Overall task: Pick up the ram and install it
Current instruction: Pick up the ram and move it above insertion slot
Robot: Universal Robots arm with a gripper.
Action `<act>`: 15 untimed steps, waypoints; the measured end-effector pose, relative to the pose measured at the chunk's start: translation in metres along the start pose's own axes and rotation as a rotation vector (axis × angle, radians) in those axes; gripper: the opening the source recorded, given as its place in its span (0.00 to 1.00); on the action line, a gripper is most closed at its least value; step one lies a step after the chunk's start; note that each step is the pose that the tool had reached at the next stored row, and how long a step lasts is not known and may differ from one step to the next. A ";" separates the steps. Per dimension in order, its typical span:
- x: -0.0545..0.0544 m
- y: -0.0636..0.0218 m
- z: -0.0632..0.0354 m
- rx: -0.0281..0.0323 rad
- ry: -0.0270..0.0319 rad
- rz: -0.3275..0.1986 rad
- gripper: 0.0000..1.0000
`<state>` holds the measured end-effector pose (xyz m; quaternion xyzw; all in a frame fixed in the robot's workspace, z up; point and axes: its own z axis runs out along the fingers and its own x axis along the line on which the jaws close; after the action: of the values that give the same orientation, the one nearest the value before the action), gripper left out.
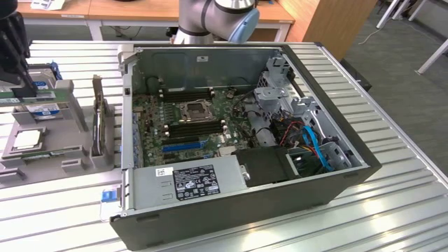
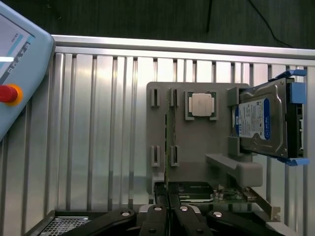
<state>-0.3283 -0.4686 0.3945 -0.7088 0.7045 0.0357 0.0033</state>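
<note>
My gripper point(image 1: 21, 92) hangs over the grey parts holder point(image 1: 77, 113) at the exterior view's left, well above it. It is shut on the ram point(image 1: 39, 98), a thin green stick held level in front of the hard drive. In the wrist view the black fingers point(image 2: 160, 196) pinch the ram point(image 2: 167, 147) edge-on, in line with the holder's narrow slots point(image 2: 173, 98). The open computer case point(image 1: 336, 184) lies at the centre, and its green motherboard point(image 1: 157, 113) shows dark memory slots point(image 1: 188, 94) beside the processor socket point(image 1: 193, 111).
The holder also carries a silver hard drive point(image 2: 261, 118) with a blue-white label, a processor chip point(image 2: 201, 104), an upright expansion card point(image 1: 98, 123) and another thin green board point(image 1: 54, 153) low at its front. A teach pendant point(image 2: 19, 73) lies nearby. Cables point(image 1: 311, 142) crowd the case's right side.
</note>
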 end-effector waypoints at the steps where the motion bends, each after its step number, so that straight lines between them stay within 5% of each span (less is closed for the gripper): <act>1: 0.000 -0.0019 0.0000 0.0001 0.0000 0.000 0.12; 15: 0.000 -0.0306 -0.0014 -0.0004 -0.0001 0.000 0.12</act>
<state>-0.2977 -0.4686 0.3944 -0.7088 0.7045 0.0359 0.0031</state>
